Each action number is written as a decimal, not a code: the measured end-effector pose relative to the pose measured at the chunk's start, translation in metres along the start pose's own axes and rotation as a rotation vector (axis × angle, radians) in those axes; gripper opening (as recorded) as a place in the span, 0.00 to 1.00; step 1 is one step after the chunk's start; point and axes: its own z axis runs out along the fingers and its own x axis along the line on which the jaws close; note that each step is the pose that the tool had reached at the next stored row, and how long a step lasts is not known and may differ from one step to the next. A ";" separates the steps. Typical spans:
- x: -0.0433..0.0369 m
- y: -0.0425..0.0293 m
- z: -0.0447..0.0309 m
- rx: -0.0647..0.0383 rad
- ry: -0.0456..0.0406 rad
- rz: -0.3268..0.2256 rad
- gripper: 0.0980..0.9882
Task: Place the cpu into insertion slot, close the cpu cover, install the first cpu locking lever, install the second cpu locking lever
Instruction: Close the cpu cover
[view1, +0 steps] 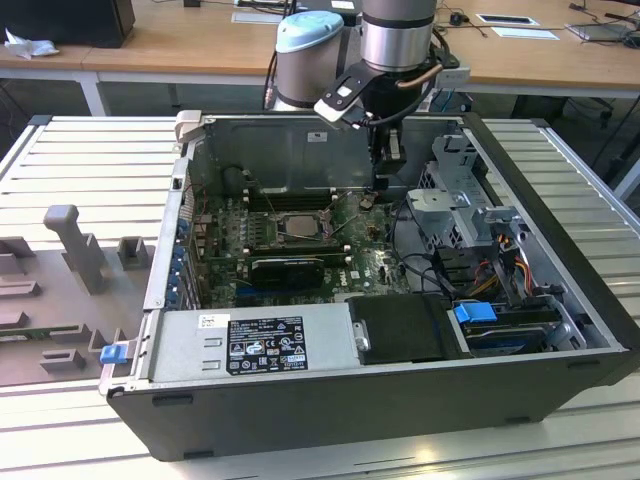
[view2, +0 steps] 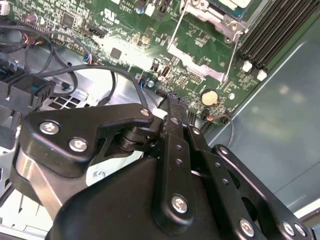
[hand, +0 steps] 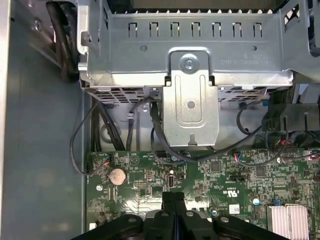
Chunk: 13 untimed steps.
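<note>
claw (view1: 381, 183): fingers pressed together with nothing pinched that I can see. It hangs low over the green motherboard (view1: 368, 266) inside the open case, and both wrist views show the tips just above the board.

cpu (view1: 299, 226): looks like it's sitting in the insertion slot (view1: 272, 230), at roughly 8 o'clock from the claw in the exterior view and a bit apart from it.

cpu cover (view2: 223, 16): honestly can't tell if it's lying flat.

risk, lever: the thin wire lever (view2: 231, 56) beside the socket is springy. The narrow tips could skate off it and hit the board if they push off-centre.

risk, board parts: the coin cell (view2: 209, 96) and tiny components sit right near the tips, so coming down too far would scrape them.

risk, cable: a black cable (view2: 131, 76) loops close to the claw body, so a sideways sweep could snag it.

risk, cage: the metal drive cage (hand: 190, 45) is at 3 o'clock from the claw in the exterior view, which leaves little room to swing that way.

risk, cpu: locking down over a tilted chip would crush the socket pins.
</note>
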 end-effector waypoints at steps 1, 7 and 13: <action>0.0000 0.0005 0.0001 0.000 0.0000 0.000 0.01; 0.0002 0.0036 0.0050 0.000 -0.0001 0.000 0.01; 0.0006 0.0027 0.0154 0.006 -0.0001 0.000 0.01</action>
